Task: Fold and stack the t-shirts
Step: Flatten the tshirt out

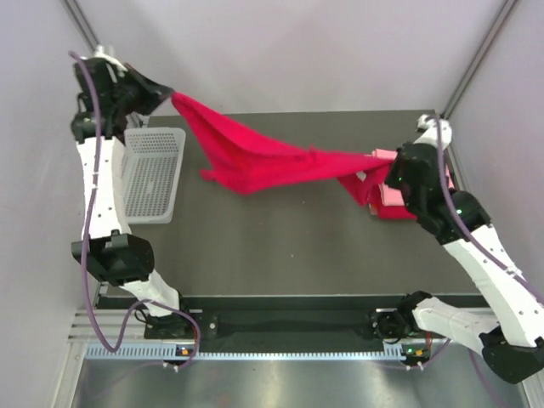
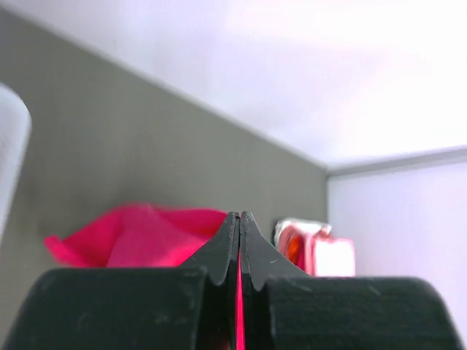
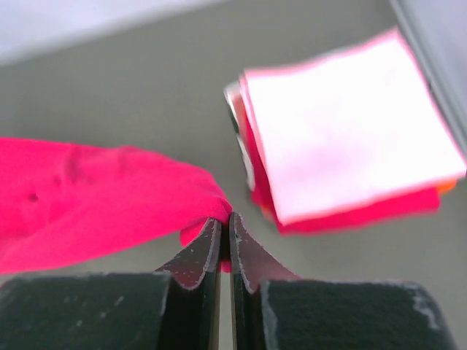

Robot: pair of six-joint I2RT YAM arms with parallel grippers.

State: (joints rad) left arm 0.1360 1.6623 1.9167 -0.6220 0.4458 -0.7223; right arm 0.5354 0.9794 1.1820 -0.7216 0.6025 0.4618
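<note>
Crimson-magenta t-shirt [image 1: 263,161], from above: stretched in mid-air over table [image 1: 280,255], far-left end clamped by left gripper [image 1: 168,93], right end by right gripper [image 1: 384,174] near folded stack [image 1: 393,206]. Left wrist: fingers [image 2: 219,251] clenched on crimson cloth. Right wrist: fingers [image 3: 197,255] clenched on shirt edge, pink-topped stack just right.

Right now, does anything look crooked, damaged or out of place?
Nothing damaged. The folded stack is slightly untidy: red and orange edges stick out under its pink top. The crimson t-shirt hangs bunched between left gripper and right gripper.
</note>
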